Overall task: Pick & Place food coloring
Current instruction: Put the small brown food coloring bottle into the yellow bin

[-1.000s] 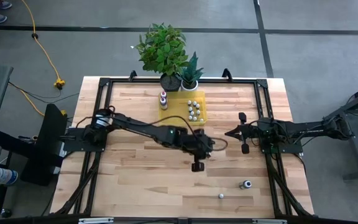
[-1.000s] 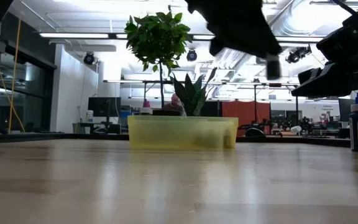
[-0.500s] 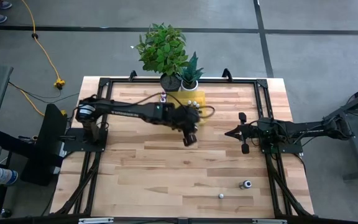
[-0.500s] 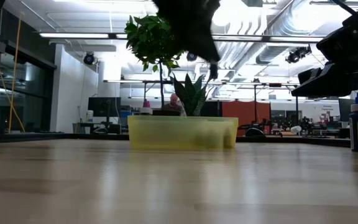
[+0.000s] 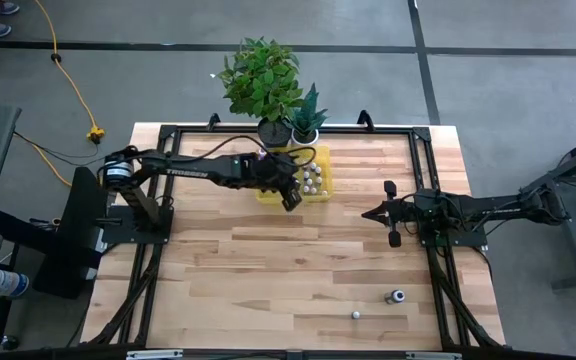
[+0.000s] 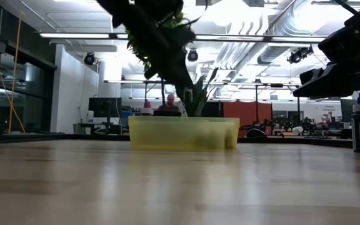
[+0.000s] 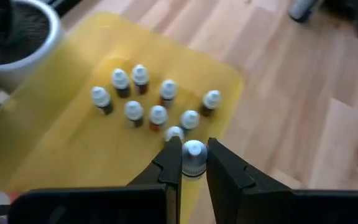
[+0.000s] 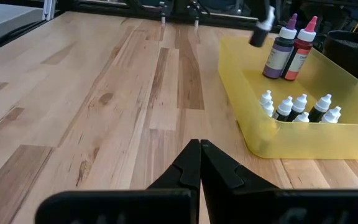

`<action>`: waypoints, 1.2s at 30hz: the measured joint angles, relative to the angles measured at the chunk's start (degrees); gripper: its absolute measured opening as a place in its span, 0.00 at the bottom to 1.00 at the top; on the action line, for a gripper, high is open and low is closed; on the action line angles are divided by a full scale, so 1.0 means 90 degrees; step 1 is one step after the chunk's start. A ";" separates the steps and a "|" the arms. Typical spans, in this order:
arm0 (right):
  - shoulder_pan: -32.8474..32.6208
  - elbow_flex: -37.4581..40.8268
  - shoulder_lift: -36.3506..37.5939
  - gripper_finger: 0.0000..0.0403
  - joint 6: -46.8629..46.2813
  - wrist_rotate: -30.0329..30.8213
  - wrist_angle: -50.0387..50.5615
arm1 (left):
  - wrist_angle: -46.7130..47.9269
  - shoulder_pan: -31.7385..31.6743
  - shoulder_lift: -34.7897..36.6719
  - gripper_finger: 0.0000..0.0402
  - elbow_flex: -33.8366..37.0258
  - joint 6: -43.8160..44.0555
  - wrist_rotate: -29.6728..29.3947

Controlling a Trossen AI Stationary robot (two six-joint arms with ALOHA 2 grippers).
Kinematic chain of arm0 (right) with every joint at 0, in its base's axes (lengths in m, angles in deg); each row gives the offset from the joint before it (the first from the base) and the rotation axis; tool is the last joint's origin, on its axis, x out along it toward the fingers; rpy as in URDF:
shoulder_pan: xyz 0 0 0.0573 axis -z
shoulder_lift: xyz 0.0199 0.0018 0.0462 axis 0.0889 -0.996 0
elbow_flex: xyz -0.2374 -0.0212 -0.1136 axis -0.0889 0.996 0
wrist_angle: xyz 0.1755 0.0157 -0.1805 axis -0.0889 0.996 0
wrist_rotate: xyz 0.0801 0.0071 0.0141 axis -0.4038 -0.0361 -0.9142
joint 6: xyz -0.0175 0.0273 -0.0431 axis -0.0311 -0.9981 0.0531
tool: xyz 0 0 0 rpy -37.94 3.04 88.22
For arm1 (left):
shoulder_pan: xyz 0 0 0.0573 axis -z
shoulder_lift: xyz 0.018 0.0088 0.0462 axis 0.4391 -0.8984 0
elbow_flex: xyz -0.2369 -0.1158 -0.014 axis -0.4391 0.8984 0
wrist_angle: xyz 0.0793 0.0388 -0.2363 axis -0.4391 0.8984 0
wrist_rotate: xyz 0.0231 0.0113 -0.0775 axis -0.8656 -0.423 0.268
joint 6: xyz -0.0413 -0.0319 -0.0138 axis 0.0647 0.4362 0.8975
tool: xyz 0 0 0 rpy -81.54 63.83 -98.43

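Note:
My left gripper hangs over the near edge of the yellow tray, shut on a tiny food coloring bottle with a whitish cap. Several more small capped bottles stand in the tray, and two taller ones, purple and red, stand at its far left corner. Two loose bottles rest on the table near its front right. My right gripper waits shut and empty at the table's right side. My left gripper pinches the tiny bottle between its two fingers, and the whitish cap shows between the fingertips. The fingers slant down toward the tray from its left. The bottle is lifted clear, above the tray's near edge.
Two potted plants stand just beyond the tray at the far edge. A black frame rings the tabletop. Bare wood spreads across the middle and near left.
My left gripper has gone from the table's middle toward the far edge and somewhat to the left, rolling as it went, and now hangs over the yellow tray. The small bottle has travelled with it, clear of the table.

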 joint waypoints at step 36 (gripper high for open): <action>0.0000 0.0000 0.0000 0.00 0.0000 0.0000 0.0000 | -0.1871 -0.0742 -0.1571 0.10 0.0406 -0.1416 0.0476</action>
